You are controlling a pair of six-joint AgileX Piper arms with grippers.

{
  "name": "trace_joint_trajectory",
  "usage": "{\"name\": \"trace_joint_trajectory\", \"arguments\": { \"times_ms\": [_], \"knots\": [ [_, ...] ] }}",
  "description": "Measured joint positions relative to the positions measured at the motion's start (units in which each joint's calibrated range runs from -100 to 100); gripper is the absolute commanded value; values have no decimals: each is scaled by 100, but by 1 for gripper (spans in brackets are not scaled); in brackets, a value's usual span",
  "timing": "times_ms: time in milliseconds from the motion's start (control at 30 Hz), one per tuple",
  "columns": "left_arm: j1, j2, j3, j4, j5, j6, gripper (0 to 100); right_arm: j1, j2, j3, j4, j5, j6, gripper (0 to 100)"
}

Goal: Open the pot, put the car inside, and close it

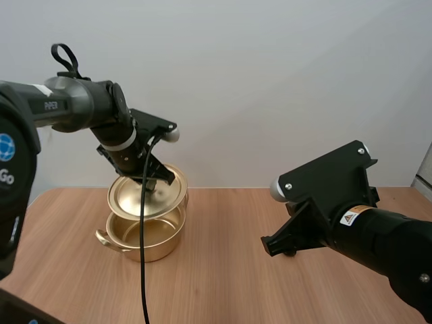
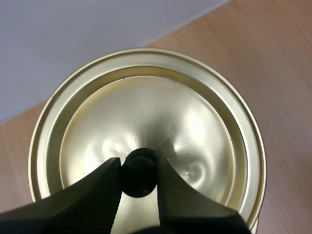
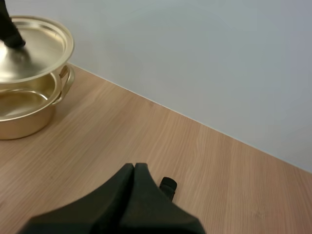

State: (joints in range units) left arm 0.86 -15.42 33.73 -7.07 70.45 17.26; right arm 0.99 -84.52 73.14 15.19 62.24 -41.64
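A gold lid (image 1: 144,196) hangs tilted just above the open gold pot (image 1: 143,237) at the table's back left. My left gripper (image 2: 138,165) is shut on the lid's black knob (image 2: 139,179), its fingers pinching it from both sides. The pot's inside (image 3: 19,102) looks bare from the right wrist view, with the lid (image 3: 36,46) over it. My right gripper (image 3: 134,168) is shut, its fingers together as one dark wedge high over the wood at the table's right. A small dark object (image 3: 168,185) sits on the table well below its tips; what it is I cannot tell.
The wooden table (image 1: 223,270) stretches between the pot and my right arm (image 1: 351,219). A pale wall rises directly behind the table's far edge. The pot's side handle (image 1: 104,237) points toward the front left.
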Motion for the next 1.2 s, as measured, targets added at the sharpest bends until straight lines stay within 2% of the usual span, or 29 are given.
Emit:
{"name": "trace_joint_trajectory", "arguments": {
  "times_ms": [167,400,667,833,967,1200],
  "knots": [
    [0,-646,-584,-352,-528,0,0,0,0,0,0,85,0,0],
    [130,-1745,-1625,-1066,-1260,0,0,-9,0,0,-130,102,0,0],
    [154,-2993,-2459,-1195,-2551,0,0,-169,72,0,-145,50,128,0],
    [154,-3584,-3054,-1401,-3410,0,0,-246,102,0,-145,-430,262,0],
    [154,-3671,-3640,-1401,-3475,0,0,-291,426,0,-101,-902,376,0],
    [155,-3393,-5042,-1389,-3193,0,0,-291,1694,-414,-336,-994,337,0]
  ]
}}
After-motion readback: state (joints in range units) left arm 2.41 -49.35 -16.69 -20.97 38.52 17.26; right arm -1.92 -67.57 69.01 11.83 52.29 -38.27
